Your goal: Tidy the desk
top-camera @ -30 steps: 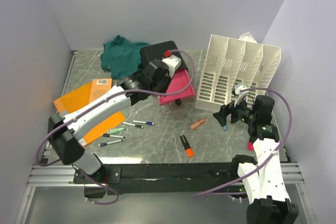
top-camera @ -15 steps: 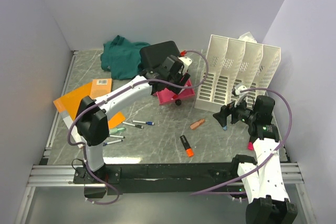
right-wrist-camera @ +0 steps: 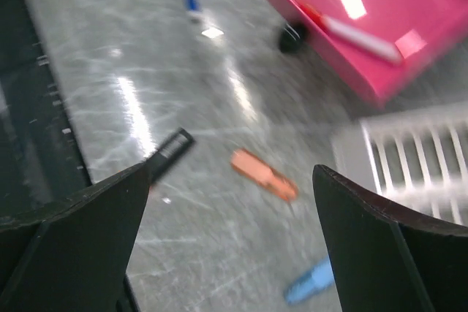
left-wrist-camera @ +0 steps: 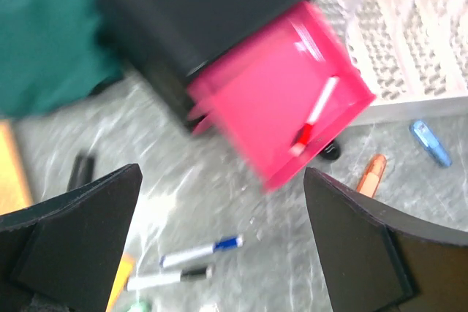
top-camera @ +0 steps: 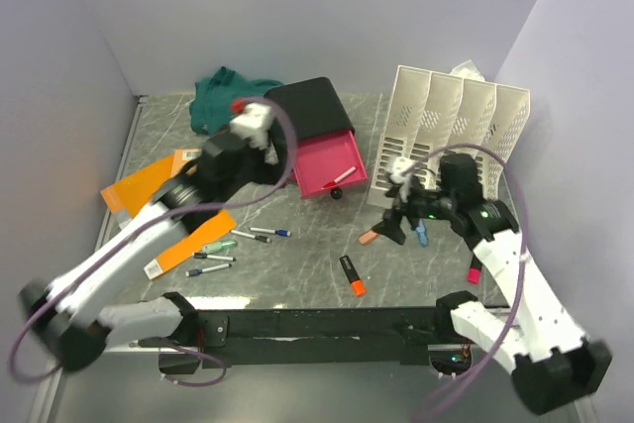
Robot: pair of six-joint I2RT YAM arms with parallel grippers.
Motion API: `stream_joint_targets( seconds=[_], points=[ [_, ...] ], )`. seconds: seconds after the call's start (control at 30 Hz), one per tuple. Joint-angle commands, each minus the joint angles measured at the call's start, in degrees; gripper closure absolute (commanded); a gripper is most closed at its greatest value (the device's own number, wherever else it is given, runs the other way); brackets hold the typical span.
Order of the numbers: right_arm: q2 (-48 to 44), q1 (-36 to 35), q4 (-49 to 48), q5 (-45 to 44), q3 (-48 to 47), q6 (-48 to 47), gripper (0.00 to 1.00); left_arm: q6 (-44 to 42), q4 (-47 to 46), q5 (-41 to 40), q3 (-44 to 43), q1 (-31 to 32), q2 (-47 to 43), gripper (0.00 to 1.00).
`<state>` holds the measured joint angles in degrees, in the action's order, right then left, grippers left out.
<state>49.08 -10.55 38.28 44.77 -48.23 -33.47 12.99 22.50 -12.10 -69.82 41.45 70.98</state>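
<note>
Because the left arm is smeared in the overhead view, its fingers cannot be picked out there. The wrist camera shows the left gripper [left-wrist-camera: 221,173] only as two dark fingers [left-wrist-camera: 80,239] cut off at the lower corners, jaws wide apart with nothing between them. Under it lies the desk [top-camera: 297,260], the grey-green marble top that fills the overhead view and carries everything else. The black drawer box [top-camera: 309,101] has its pink drawer [left-wrist-camera: 281,96] standing open with a red-and-white pen [left-wrist-camera: 316,116] inside. A small dark round thing [left-wrist-camera: 330,151] by the drawer's corner is possibly a knob, too blurred to tell. The right gripper [right-wrist-camera: 232,168] hangs over the desk in front of the white file rack [top-camera: 446,136], jaws likewise spread and empty, its fingers cropped by the frame. Beneath it lie an orange marker [right-wrist-camera: 265,174], a blue piece [right-wrist-camera: 311,283] close to the frame's lower edge, and a black highlighter [right-wrist-camera: 170,153] whose end slips behind a finger. The green cloth [top-camera: 223,106] and orange folders [top-camera: 149,185] are partly covered by the left arm.
</note>
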Motion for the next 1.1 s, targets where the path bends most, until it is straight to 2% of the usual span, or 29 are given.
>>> stream_joint_targets(
  seconds=[0.0, 0.03, 0.07, 0.17, 0.27, 0.4, 0.5, 0.6, 0.67, 0.9, 1.07],
  points=[
    [10.8, -13.6, 5.0, -7.9, -11.5, -1.8, 0.0, 7.0, -3.7, -2.1, 13.8, -3.2, -16.4, 0.0],
    [13.4, -16.1, 5.7, -9.5, -16.8, -0.7, 0.0, 7.5, -3.3, -3.7, 18.1, -3.6, -19.1, 0.01],
    [15.9, -22.1, 6.3, -11.2, -19.5, -0.4, 0.0, 8.6, -2.0, -5.0, 19.9, -3.7, -24.3, 0.0],
    [25.8, -31.3, 6.5, -17.8, -28.0, 2.4, 0.0, 10.8, 1.3, -10.0, 24.8, -3.7, -32.6, 0.01],
    [34.7, -37.7, 5.7, -21.1, -34.2, 6.7, 0.0, 13.4, 4.9, -14.9, 27.3, -3.7, -38.5, 0.01],
    [45.1, -42.7, 3.6, -26.2, -39.6, 9.4, 0.0, 15.2, 5.2, -20.2, 28.4, -3.7, -44.3, 0.01],
    [52.4, -43.7, 2.7, -28.3, -43.9, 10.5, 0.02, 14.7, 4.1, -21.6, 29.3, -3.7, -47.2, 0.0],
    [59.6, -43.9, 3.7, -28.8, -48.7, 10.1, 0.11, 14.7, 4.3, -21.9, 29.2, -3.7, -48.2, 0.0],
    [63.6, -44.6, 3.6, -29.5, -50.2, 9.8, 0.12, 14.8, 4.1, -22.4, 29.2, -3.7, -48.9, 0.01],
    [73.6, -45.7, 6.4, -31.1, -57.8, 8.2, 0.28, 14.5, 4.2, -22.7, 29.1, -3.7, -49.7, 0.0],
    [77.0, -46.0, 6.9, -31.3, -58.0, 7.5, 0.35, 14.6, 4.0, -22.0, 29.3, -3.8, -50.1, 0.0]
  ],
)
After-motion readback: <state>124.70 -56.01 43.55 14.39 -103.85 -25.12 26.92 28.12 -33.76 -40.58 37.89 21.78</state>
